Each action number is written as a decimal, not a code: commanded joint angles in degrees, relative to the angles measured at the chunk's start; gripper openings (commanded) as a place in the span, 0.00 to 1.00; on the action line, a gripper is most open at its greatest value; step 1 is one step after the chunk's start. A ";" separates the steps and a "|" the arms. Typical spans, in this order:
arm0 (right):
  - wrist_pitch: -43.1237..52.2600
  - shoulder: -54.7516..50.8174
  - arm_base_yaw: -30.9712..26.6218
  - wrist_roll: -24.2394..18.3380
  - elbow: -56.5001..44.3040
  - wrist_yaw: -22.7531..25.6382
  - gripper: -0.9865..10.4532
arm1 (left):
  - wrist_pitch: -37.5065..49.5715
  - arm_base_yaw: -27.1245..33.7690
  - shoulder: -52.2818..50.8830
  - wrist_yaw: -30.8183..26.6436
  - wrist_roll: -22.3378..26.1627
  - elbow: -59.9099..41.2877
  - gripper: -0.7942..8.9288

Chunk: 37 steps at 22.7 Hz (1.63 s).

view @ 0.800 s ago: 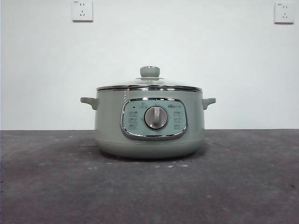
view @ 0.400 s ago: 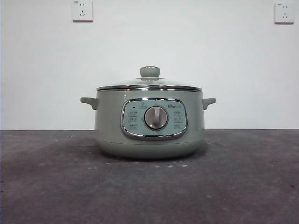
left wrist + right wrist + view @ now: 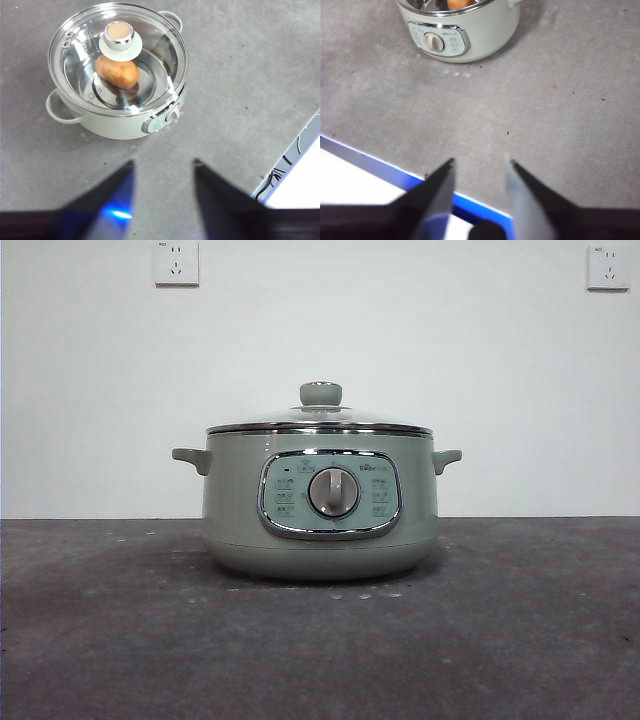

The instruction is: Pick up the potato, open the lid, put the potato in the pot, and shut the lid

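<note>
On the grey table, centre of the front view: the pot stands upright, control panel and dial facing the camera. The lid is seated flat on the pot rim, knob up. No arm shows in the front view.

Left wrist view: the potato lies inside the pot, on the steel bottom, visible through the glass lid; the lid's knob partly overlaps it in the picture. Left gripper is well apart from the pot, up above bare table, jaws spread with nothing between them. The pot lies beyond the jaw tips, not between them.

Right wrist view: right gripper also released and empty, over bare table close to the table's blue-edged border. The pot is well apart from it, at the far end of the picture, with only a sliver of the potato showing over the rim.
</note>
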 commanded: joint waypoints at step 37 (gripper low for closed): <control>0.17 -0.17 0.02 1.22 -0.48 0.26 0.09 | 63.73 31.93 -47.12 0.98 5.40 -65.85 0.08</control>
